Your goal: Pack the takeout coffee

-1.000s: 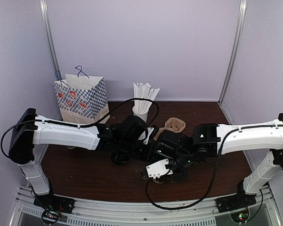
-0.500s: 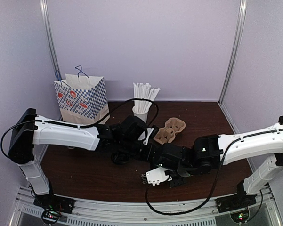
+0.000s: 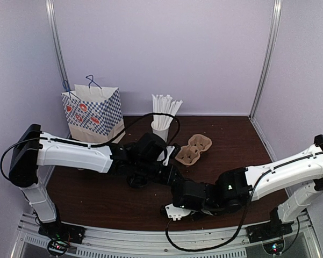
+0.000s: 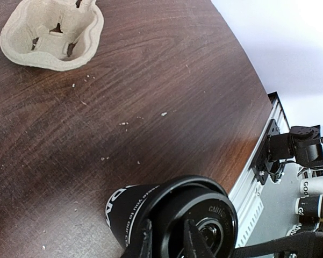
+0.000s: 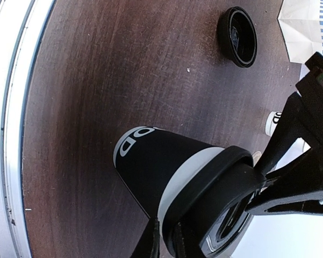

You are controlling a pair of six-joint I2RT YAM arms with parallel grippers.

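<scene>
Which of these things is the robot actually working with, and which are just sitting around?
For the job: takeout coffee, patterned paper bag, probably the cardboard cup carrier.
Just lying about: cup of straws, loose black lid.

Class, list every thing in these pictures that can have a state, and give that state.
takeout coffee: lidded, gripped at lid rim.
left gripper: jaws shut on takeout coffee.
right gripper: jaws shut on takeout coffee's lid.
loose lid: lying on table.
cup carrier: empty.
paper bag: standing upright.
straw cup: upright, holding straws.
</scene>
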